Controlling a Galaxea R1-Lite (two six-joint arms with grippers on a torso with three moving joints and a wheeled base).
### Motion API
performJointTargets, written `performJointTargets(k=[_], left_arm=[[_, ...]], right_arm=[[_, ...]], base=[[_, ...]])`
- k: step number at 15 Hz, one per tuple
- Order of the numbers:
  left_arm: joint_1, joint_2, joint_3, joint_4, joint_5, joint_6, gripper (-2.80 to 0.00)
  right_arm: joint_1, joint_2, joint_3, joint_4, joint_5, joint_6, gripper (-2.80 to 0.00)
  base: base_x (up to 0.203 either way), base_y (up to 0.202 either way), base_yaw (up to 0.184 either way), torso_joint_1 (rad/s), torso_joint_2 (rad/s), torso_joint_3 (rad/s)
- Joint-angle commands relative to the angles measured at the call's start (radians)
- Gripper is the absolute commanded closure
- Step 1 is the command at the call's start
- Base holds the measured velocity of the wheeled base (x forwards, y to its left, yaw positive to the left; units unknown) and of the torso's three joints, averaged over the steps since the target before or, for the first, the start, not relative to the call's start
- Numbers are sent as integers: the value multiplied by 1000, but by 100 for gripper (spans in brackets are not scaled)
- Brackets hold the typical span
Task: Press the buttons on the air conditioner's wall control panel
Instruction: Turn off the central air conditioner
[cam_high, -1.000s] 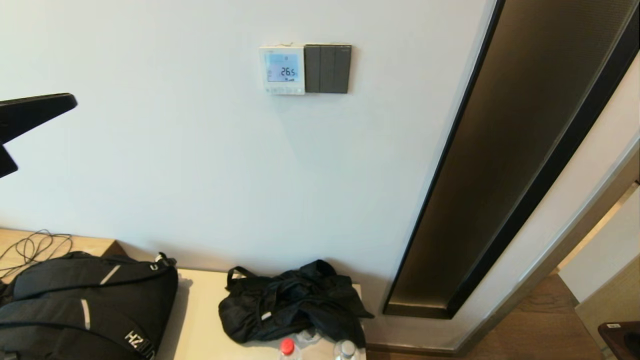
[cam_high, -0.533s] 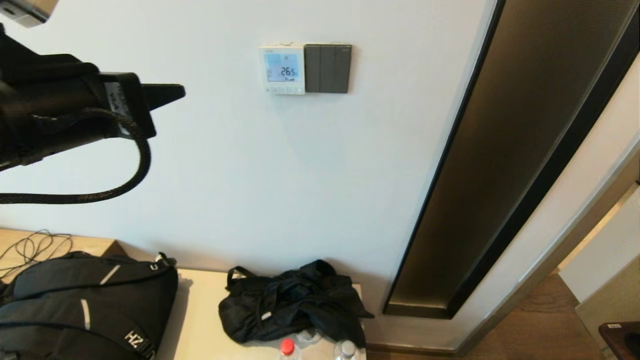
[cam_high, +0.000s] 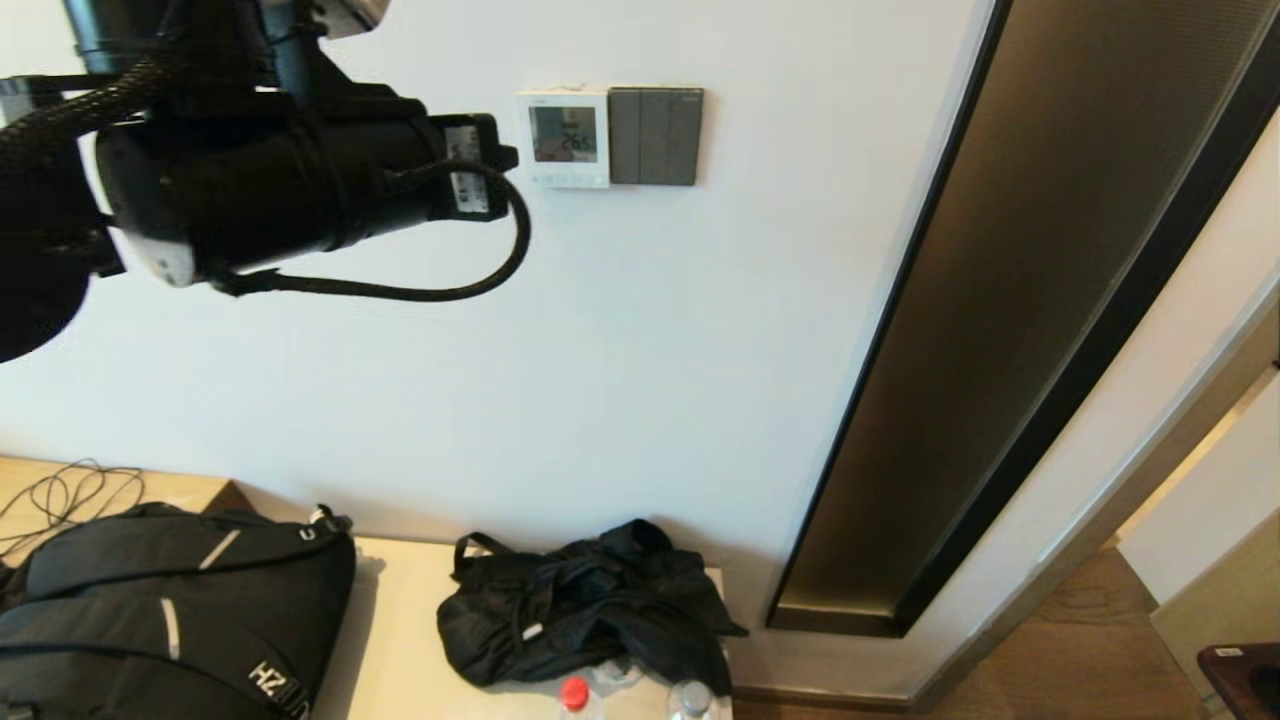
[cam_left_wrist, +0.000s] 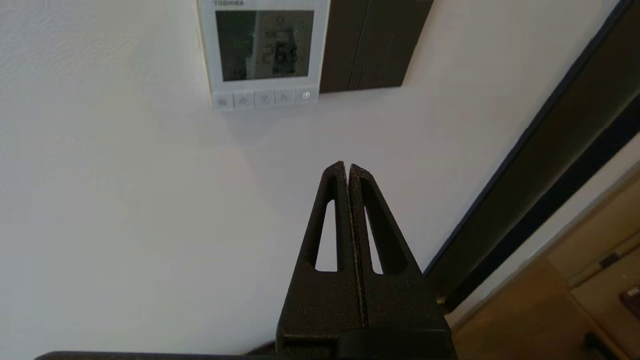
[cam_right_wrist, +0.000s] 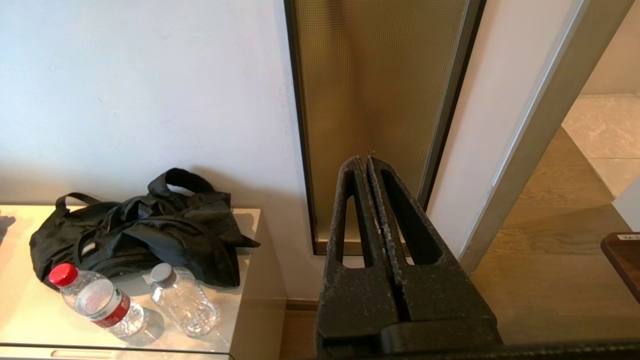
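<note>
The white air conditioner control panel (cam_high: 563, 138) hangs on the wall, with a screen reading 26.5 and a row of small buttons (cam_left_wrist: 264, 98) along its lower edge. It also shows in the left wrist view (cam_left_wrist: 263, 50). My left arm is raised at upper left, and its gripper (cam_high: 505, 157) points at the panel from just left of it. In the left wrist view the left gripper (cam_left_wrist: 346, 166) is shut and empty, short of the wall, below the buttons. My right gripper (cam_right_wrist: 364, 160) is shut and empty, parked low, out of the head view.
A dark three-key switch plate (cam_high: 655, 137) adjoins the panel on the right. A tall dark-framed glass strip (cam_high: 1010, 330) runs down the wall. Below, a cabinet top (cam_high: 400, 640) holds a black backpack (cam_high: 170, 610), a black bag (cam_high: 585, 600) and two water bottles (cam_right_wrist: 95, 300).
My left arm has swung to the right across the wall, from the far left edge to just beside the panel. The panel's screen has gone from bright blue to dim.
</note>
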Motion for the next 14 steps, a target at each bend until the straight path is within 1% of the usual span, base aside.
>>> performJointTargets(k=[1, 3, 4, 6, 9, 11, 14], left_arm=[[-41, 124, -75, -37, 47, -7, 0], [-62, 188, -126, -82, 101, -8, 0], [-65, 205, -143, -94, 115, -9, 0], [-66, 249, -182, -105, 119, -12, 0], [-67, 304, -247, -120, 158, -18, 0], [-67, 355, -309, -126, 166, -18, 0], [-67, 412, -361, -135, 184, -17, 0]], right_arm=[[0, -1, 0, 0, 0, 0, 0], [0, -1, 0, 0, 0, 0, 0], [0, -1, 0, 0, 0, 0, 0], [0, -1, 0, 0, 0, -1, 0], [0, -1, 0, 0, 0, 0, 0], [0, -1, 0, 0, 0, 0, 0], [0, -1, 0, 0, 0, 0, 0]], base=[[0, 0, 0, 0, 0, 0], [0, 0, 0, 0, 0, 0], [0, 0, 0, 0, 0, 0], [0, 0, 0, 0, 0, 0], [0, 0, 0, 0, 0, 0], [0, 0, 0, 0, 0, 0], [0, 0, 0, 0, 0, 0]])
